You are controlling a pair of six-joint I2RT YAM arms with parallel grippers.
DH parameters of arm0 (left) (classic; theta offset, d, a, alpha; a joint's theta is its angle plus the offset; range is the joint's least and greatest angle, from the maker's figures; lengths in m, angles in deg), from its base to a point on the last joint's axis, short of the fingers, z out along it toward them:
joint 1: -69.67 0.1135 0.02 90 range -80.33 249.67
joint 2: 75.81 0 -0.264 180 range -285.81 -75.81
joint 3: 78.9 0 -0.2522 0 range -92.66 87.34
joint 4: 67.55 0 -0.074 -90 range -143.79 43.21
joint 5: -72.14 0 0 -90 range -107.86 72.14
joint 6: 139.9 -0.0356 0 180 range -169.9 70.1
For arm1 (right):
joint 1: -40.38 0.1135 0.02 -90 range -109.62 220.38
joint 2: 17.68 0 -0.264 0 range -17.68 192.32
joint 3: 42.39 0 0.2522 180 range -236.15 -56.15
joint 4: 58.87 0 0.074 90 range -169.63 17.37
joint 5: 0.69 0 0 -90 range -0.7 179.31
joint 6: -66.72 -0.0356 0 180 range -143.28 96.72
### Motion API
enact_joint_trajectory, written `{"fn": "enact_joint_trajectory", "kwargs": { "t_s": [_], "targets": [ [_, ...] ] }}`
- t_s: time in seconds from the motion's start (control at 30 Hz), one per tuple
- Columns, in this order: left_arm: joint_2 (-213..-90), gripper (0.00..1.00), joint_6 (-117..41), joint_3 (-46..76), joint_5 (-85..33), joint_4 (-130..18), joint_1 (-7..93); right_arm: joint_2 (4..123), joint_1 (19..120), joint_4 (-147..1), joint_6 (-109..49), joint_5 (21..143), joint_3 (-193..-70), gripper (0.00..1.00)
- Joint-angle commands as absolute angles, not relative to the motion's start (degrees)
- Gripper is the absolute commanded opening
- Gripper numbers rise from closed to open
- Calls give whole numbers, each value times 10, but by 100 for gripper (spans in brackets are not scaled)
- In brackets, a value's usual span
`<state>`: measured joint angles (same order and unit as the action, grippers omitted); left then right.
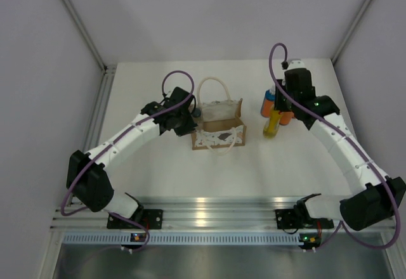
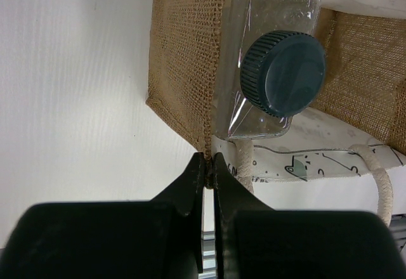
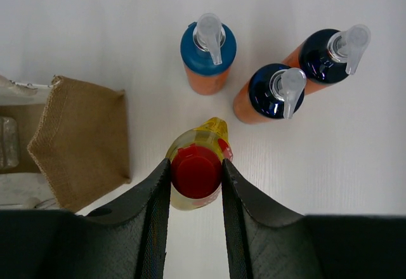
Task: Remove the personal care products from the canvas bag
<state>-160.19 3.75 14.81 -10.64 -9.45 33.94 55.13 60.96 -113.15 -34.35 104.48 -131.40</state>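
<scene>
five bottles in all. three orange bottles [image 3: 244, 106] stand on the table [image 3: 95, 25] just past my right gripper [image 3: 195, 166]. one has a blue cap and two have dark-blue caps, and each has a pale pump head. the fourth, the yellow bottle [image 3: 204, 133] with its red cap, sits between my right fingers, which press against both of its sides. its base shows below my fingers in the top view, but i cannot tell whether it rests on the table. these four are out, just to the right of the canvas bag [image 2: 184, 51].

the fifth, the clear bottle [image 2: 266, 19] with the dark grey cap, is in the bag, against its left wall. its lower body is hidden in the bag.

my left gripper [image 2: 209, 162] is pressed together, pinching the bag's burlap corner edge between its tips.

the bag has two looped handles in the top view, but my left wrist view catches only a short length of one rope handle [image 2: 381, 187]. from above, my right arm covers part of the orange group, and i can make out only two there. the print on the bag's white trim is too small to read.
</scene>
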Motion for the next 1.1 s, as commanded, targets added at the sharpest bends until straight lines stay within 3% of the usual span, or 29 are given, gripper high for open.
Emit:
{"fn": "enact_joint_trajectory", "kwargs": {
  "t_s": [0.0,0.43,0.5,0.53,0.63,0.7,0.83,0.97,1.07],
  "targets": [
    [-1586,0,29,133,-122,-82,339,540,593,-993,-337,1045,-1310,0],
    [-1584,0,22,129,-128,-81,340,547,557,-913,-324,1001,-1216,1],
    [-1585,0,21,125,-129,-82,340,548,557,-914,-325,994,-1213,9],
    [-1585,0,20,124,-129,-81,340,548,557,-914,-325,993,-1210,22],
    [-1585,0,16,118,-128,-82,340,541,556,-914,-324,986,-1205,47],
    [-1585,0,12,111,-128,-82,340,536,556,-914,-322,989,-1207,55],
    [-1579,34,5,100,-109,-76,339,527,556,-925,-319,987,-1222,64],
    [-1579,52,-5,75,-92,-61,339,521,556,-947,-317,982,-1245,65],
    [-1576,57,-14,54,-74,-46,338,515,556,-962,-320,972,-1264,65]
  ]
}}
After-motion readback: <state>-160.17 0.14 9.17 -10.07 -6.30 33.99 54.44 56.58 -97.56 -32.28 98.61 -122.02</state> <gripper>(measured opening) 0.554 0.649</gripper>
